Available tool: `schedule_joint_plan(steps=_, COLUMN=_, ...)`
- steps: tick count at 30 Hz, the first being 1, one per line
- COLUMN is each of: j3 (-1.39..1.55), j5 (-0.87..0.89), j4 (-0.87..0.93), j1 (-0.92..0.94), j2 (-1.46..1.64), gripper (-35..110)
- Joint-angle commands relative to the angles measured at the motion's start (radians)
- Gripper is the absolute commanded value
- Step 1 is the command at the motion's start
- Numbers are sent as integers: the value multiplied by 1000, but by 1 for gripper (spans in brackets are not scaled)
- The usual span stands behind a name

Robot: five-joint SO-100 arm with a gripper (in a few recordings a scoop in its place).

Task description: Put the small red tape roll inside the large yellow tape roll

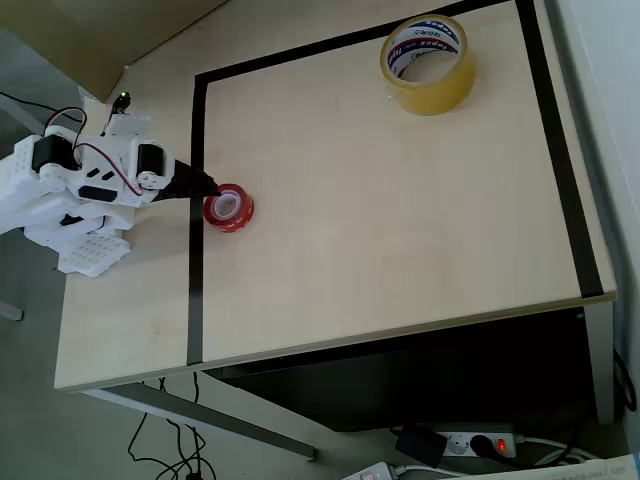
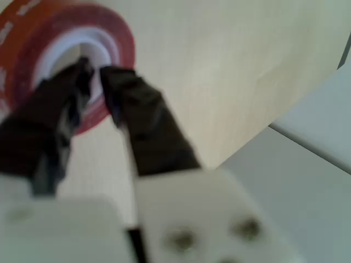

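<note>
pincer (image 2: 93, 76) sits right at the red roll (image 1: 229, 208), its dark fingers (image 2: 148, 131) nearly together with just a thin gap between the tips, which look to be at the roll's white core in the wrist view. whether they pinch the wall or merely hover over it, i can't tell; that view is blurred. from overhead the roll lies at about 4 to 5 o'clock of the fingertips, touching them, just right of the black tape line (image 1: 196, 250) near the table's (image 1: 400, 250) left side. the yellow roll (image 1: 427, 63) rests well apart, up toward 2 o'clock from the red one. to do this step well, i'd say get one finger inside the core and one outside, squeeze firmly, then lift straight before swinging off.
</note>
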Motion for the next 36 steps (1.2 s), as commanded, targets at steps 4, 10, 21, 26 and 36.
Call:
schedule_joint_plan(steps=4, j3=-112, j5=17, j4=216, j1=-98, j2=-3, gripper=0)
schedule_joint_plan(steps=10, j3=-209, j5=12, j4=170, j1=-63, j2=-80, gripper=0)
schedule_joint_plan(steps=21, j3=-614, j5=-8, j4=164, j1=92, j2=-742, gripper=0)
schedule_joint_plan(steps=26, j3=-721, j5=-91, j4=176, j1=216, j2=-977, gripper=0)
schedule_joint_plan(steps=36, j3=-712, j5=-331, j4=143, j1=143, j2=-1114, gripper=4)
